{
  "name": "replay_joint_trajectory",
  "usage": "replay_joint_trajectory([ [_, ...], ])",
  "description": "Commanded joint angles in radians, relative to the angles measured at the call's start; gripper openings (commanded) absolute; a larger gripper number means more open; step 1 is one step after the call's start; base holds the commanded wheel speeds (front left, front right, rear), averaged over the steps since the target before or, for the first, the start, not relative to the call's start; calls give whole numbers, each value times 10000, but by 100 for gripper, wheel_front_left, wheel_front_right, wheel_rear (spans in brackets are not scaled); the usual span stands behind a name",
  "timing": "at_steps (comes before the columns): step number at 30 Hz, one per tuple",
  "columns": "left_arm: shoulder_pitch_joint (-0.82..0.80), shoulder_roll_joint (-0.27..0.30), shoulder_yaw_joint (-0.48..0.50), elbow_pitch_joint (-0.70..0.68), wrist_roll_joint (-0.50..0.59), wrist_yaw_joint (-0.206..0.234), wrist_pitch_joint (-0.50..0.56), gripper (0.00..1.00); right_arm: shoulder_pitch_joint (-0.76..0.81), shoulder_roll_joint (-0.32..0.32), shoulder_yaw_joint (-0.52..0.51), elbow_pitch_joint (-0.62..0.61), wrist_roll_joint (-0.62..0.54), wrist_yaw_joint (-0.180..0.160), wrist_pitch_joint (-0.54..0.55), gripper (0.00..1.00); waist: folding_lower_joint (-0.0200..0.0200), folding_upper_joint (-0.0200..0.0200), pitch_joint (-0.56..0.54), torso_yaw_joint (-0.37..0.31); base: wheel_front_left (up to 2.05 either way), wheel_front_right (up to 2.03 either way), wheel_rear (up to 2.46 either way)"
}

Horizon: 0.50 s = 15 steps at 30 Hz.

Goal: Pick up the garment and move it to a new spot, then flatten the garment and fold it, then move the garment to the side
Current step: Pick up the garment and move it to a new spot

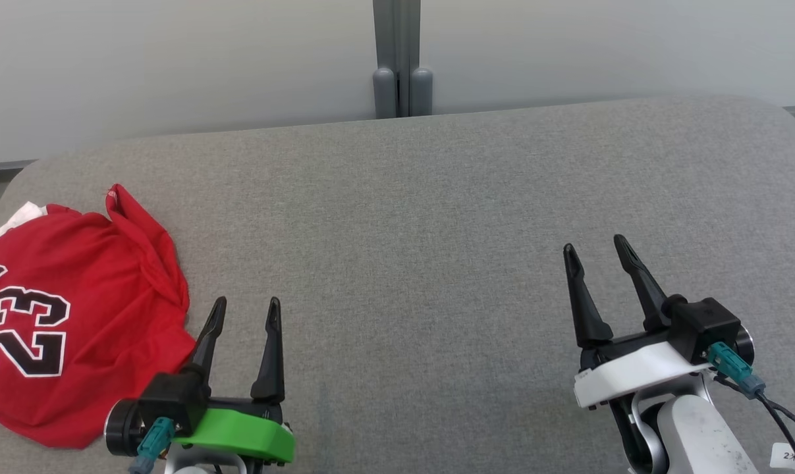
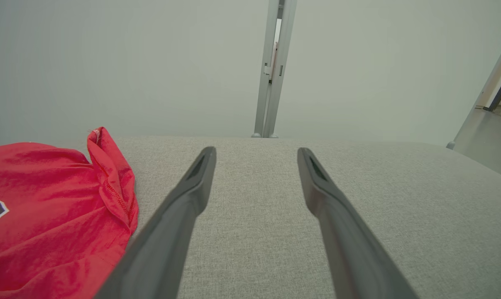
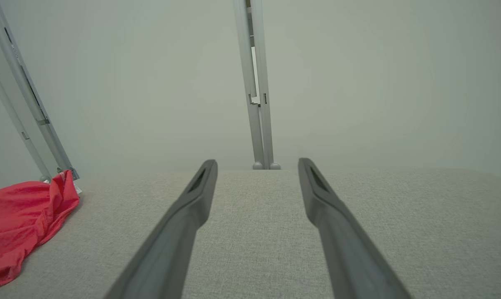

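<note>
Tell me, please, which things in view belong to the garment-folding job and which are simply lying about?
Belonging to the job:
- the red jersey
- the left tool, open beside it
- the right tool, open
- the grey padded surface to work on

Just there:
- the grey post
- the pale wall behind

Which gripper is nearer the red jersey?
The left gripper, on the green mount, sits right beside the red jersey; the right gripper, on the white mount, is far off to the other side.
</note>
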Motion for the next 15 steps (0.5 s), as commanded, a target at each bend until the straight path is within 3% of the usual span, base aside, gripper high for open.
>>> replay_joint_trajectory([
  [1, -48, 22, 9, 11, -11, -28, -3, 100, 0, -29, 17, 23, 50, 4, -38, 100, 0, 0, -14, 36, 0, 0, 0],
  [8, -163, 24, -13, -21, 14, 43, -3, 100, 188, -27, 147, 85, 222, 4, -37, 100, 0, 0, -70, 657, 0, 0, 0],
  [15, -29, 23, 128, -116, 52, 151, -3, 100, 206, -26, 377, 161, 356, 4, -37, 100, 0, 0, -131, 1909, 0, 0, 0],
])
